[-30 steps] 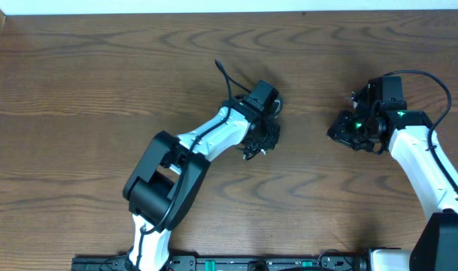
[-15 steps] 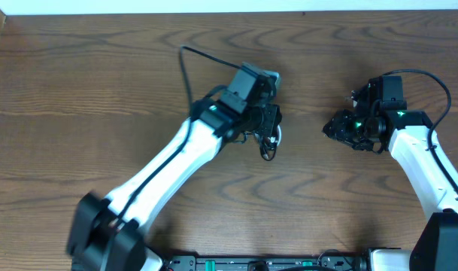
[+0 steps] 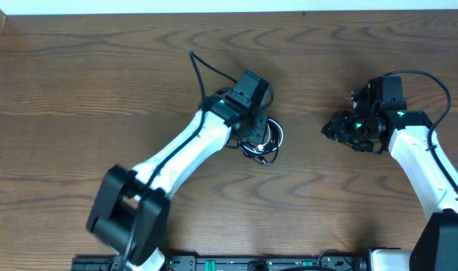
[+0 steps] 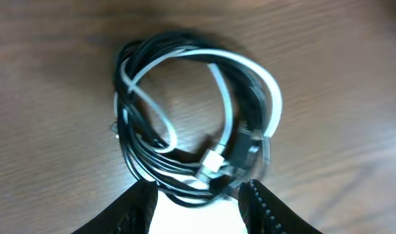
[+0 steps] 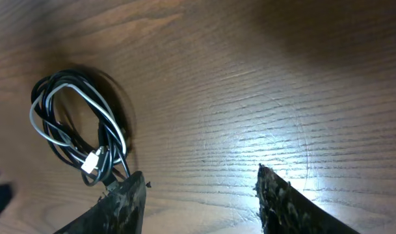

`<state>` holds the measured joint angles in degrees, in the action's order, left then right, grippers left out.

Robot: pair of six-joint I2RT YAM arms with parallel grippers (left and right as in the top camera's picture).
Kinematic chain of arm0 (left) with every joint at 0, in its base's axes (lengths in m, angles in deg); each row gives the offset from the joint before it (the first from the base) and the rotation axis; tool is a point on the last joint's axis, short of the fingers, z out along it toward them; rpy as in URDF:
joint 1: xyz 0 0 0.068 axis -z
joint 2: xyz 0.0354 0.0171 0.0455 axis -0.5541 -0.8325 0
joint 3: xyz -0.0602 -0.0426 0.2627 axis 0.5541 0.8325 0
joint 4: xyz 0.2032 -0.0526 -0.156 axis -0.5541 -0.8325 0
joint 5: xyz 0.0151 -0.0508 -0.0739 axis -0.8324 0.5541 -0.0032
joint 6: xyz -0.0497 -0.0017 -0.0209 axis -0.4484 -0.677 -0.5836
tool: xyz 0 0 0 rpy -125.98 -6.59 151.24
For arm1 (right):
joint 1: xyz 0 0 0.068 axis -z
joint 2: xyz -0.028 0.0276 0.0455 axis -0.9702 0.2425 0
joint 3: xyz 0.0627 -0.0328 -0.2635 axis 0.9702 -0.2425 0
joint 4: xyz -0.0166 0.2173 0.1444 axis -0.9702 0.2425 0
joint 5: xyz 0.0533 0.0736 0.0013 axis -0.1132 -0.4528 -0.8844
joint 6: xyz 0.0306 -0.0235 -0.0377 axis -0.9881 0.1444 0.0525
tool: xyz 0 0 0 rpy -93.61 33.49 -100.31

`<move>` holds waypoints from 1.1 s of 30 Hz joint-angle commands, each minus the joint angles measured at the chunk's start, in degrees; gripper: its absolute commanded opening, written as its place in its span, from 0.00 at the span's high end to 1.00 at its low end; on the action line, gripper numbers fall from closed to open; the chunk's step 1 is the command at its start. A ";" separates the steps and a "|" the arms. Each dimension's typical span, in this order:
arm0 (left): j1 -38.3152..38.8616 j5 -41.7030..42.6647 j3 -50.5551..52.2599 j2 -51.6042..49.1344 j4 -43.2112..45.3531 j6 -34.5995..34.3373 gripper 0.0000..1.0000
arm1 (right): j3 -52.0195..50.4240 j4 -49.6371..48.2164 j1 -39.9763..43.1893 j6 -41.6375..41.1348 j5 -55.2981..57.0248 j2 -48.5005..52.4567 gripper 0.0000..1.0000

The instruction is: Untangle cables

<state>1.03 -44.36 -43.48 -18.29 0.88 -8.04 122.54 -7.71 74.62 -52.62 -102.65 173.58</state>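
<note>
In the overhead view, the left gripper hides part of the cables. The left wrist view is blurred.

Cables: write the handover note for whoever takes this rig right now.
Cables: black and white, wound together in one loop on the table.
Left gripper: open, fingers well above the loop, gripping nothing.
Right gripper: open, empty, apart from the loop.
Done: nothing separated.
Left to do: probably take one cord in each gripper and draw them apart.
</note>
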 commanded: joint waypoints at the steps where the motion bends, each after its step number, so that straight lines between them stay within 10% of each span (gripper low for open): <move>1: -1.22 -5.03 0.15 -3.91 0.83 -2.84 0.55 | 0.76 0.13 0.17 0.37 -0.33 -0.28 0.48; 17: -3.96 -13.62 0.15 -11.54 3.41 -9.46 0.60 | 0.76 0.31 0.17 0.79 -0.31 -0.28 0.46; 33: -4.50 -3.04 0.33 -17.25 3.17 -9.49 0.65 | 0.74 0.33 0.17 0.79 0.13 -0.28 0.46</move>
<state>-3.30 -49.72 -43.66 -31.55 4.70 -17.24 122.54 -7.60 74.62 -52.60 -102.61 173.58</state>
